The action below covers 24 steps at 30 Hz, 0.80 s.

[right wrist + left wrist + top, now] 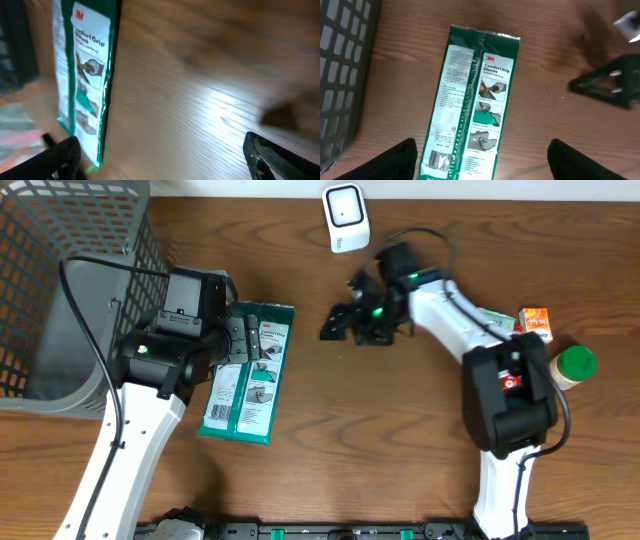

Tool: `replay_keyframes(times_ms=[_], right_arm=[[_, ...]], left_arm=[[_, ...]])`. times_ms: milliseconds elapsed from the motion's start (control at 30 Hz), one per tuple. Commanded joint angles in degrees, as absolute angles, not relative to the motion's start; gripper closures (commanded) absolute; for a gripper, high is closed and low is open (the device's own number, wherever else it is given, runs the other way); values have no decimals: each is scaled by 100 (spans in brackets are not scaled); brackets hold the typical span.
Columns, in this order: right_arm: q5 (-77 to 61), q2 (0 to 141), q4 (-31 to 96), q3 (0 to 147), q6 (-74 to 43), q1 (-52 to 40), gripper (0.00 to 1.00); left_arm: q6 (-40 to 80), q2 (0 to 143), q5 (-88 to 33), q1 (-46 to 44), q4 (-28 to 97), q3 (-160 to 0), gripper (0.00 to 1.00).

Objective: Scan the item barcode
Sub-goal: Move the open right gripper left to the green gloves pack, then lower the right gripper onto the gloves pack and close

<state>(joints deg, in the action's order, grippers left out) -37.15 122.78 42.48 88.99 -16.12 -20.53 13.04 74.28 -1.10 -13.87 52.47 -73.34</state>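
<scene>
The 3M Comfort Grip glove package [248, 375] lies flat on the surface [380, 440] with neither arm holding it, so picking it up looks like the step in hand. The left gripper [482, 147] hangs spread wide above the package. The right gripper [160, 150], also spread and empty, sits off the package's right side. Next, the package needs gripping by an edge and its barcode [437, 161] turned toward the white scanner [345, 218], which stands beyond the package, to its right. The left wrist and overhead views show the barcode (face up, at the end opposite the 3M logo), and only the overhead shows the scanner plainly.
</scene>
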Motion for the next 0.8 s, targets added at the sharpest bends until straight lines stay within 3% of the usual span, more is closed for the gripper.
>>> replay_keyframes(times_ms=[0,267,767], right_arm=[[-2941,12248,4001,8978,-2324,-2606,1],[-1579,12248,3835,8978,-2311,-3614,1],[-1653,12248,3776,8978,-2526,-4471,1]], left_arm=[[1225,7448,-40,-1356,5249,-7406,16],[1225,7448,-40,-1356,5247,-7406,16],[1225,7448,-40,-1356,5249,-7406,16]])
